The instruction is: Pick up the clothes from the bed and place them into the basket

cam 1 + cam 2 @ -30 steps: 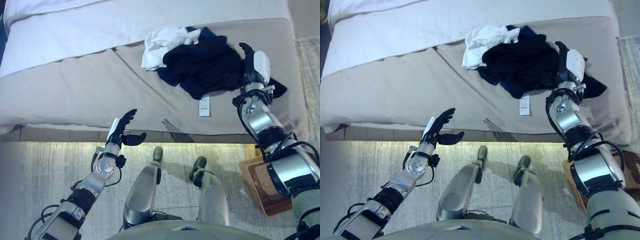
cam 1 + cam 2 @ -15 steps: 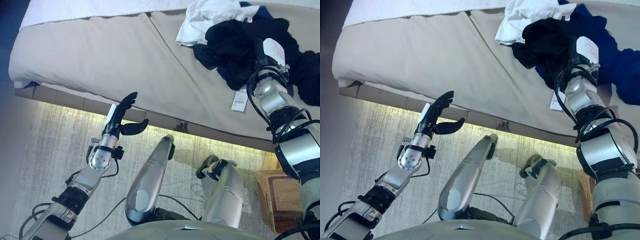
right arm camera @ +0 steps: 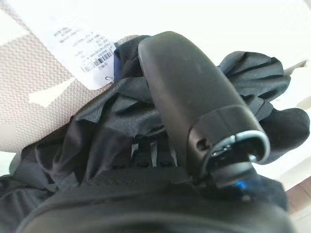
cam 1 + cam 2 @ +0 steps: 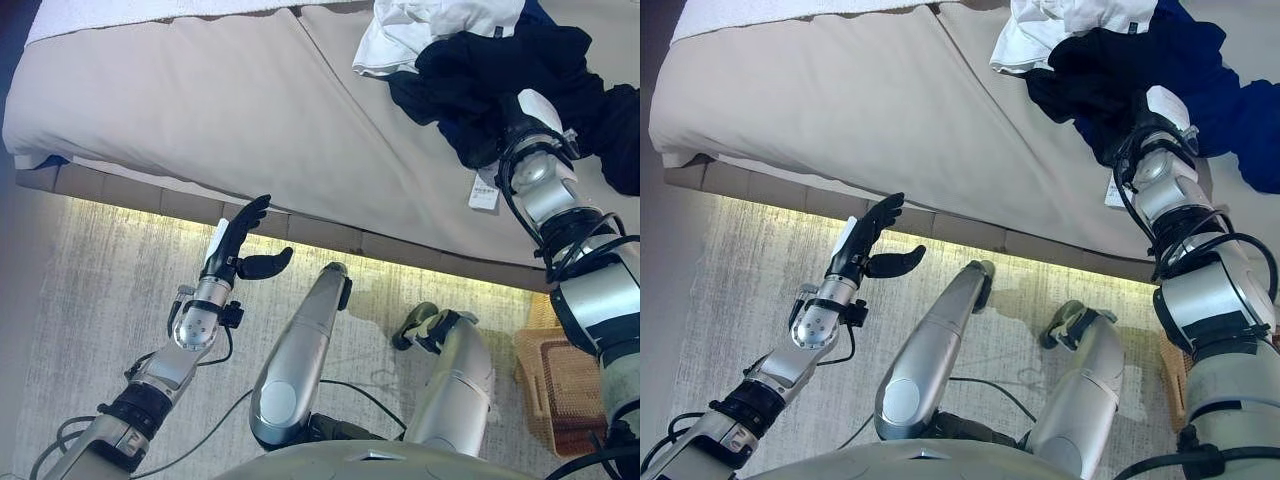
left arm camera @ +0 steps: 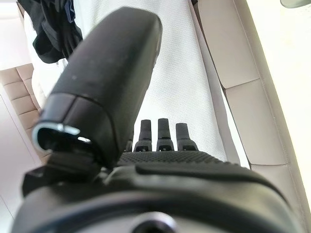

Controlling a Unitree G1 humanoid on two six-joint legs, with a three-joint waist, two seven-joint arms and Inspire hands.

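A heap of clothes lies at the bed's (image 4: 200, 100) near right corner: a white garment (image 4: 420, 30), a black garment (image 4: 480, 70) and a blue one (image 4: 1240, 120), with a white tag (image 4: 485, 190) hanging toward the edge. My right hand (image 4: 530, 115) is pushed into the black garment (image 3: 97, 131) from its near side, the thumb (image 3: 189, 97) lying over the cloth. My left hand (image 4: 235, 245) hovers open in front of the bed's edge, holding nothing. A wicker basket (image 4: 560, 380) stands on the floor at the lower right.
The beige bed cover spreads wide to the left of the heap, with a white sheet (image 4: 130, 15) at the far edge. A pale rug (image 4: 80, 300) covers the floor before the bed. The bed's lit lower edge (image 4: 120, 195) runs across the view.
The whole picture has shifted, so the camera has moved. My right hand stays at the black garment, a little deeper in the cloth. The left hand keeps its open pose.
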